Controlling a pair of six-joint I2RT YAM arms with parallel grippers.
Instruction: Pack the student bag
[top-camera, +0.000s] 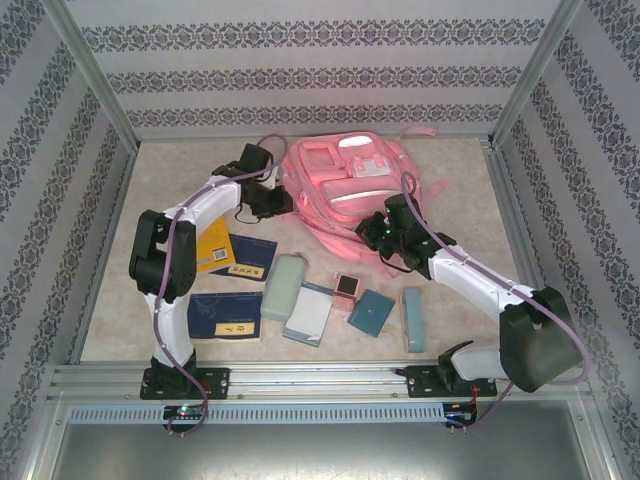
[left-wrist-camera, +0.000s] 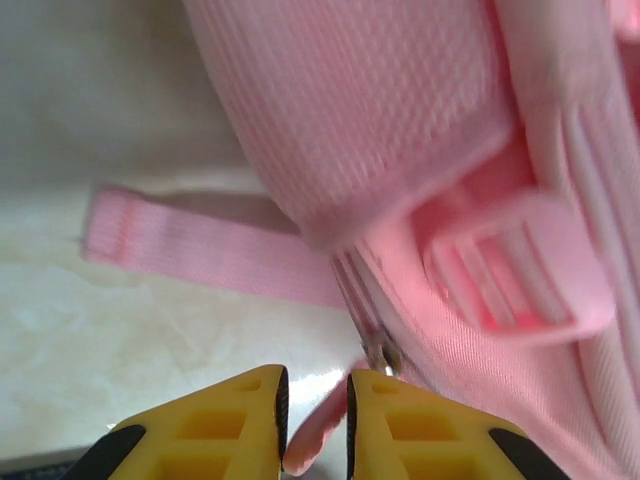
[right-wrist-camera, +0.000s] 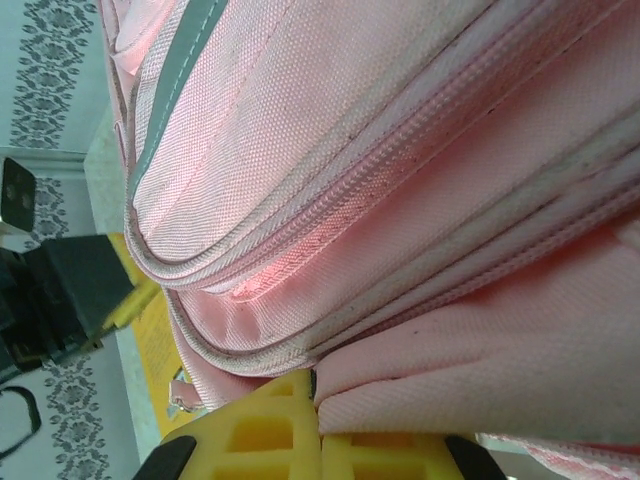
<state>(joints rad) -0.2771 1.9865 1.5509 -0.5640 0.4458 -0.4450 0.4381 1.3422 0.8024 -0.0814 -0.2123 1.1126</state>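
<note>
At the far middle of the table (top-camera: 180, 170), the student bag (top-camera: 350, 185) lies with its near edge pinched tight by the right gripper (right-wrist-camera: 318, 420), probably to steady it, while the left gripper (left-wrist-camera: 316, 400) sets narrowly parted jaws around a pink zip tab (left-wrist-camera: 310, 445), whether gripping I cannot tell.

One student bag (top-camera: 345, 185), three books (top-camera: 212, 252) (top-camera: 252, 258) (top-camera: 225, 318), two notebooks (top-camera: 308, 313) (top-camera: 371, 312), two cases (top-camera: 283, 287) (top-camera: 412, 320), one box (top-camera: 347, 287).

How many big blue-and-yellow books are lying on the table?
2. The far book lies partly under the yellow book; the near book lies beside the left arm's base. Others may hide under the bag.
</note>
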